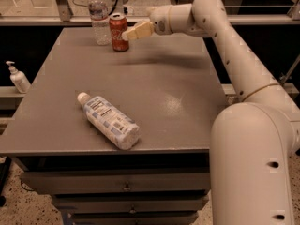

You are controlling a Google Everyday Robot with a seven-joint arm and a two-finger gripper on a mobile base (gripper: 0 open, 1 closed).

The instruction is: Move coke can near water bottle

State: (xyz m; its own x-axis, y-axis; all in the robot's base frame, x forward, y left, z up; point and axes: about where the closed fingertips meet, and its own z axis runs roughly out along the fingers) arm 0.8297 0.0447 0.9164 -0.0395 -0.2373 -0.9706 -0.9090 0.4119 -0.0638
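Note:
The red coke can (pixel 119 32) stands upright on the grey table (pixel 178 78) at its far left, right beside the clear water bottle (pixel 99 16), which stands just left of it and a little further back. My gripper (pixel 129 34) is just to the right of the can, with its tan fingers (pixel 139 30) pointing at it. The fingers are open and do not hold the can; the tips are at the can's right side.
A fatter bottle with a white-and-blue label (pixel 110 122) lies on its side near the table's front left. A small white pump dispenser (pixel 18 78) stands on a ledge left of the table. A rail runs behind the table.

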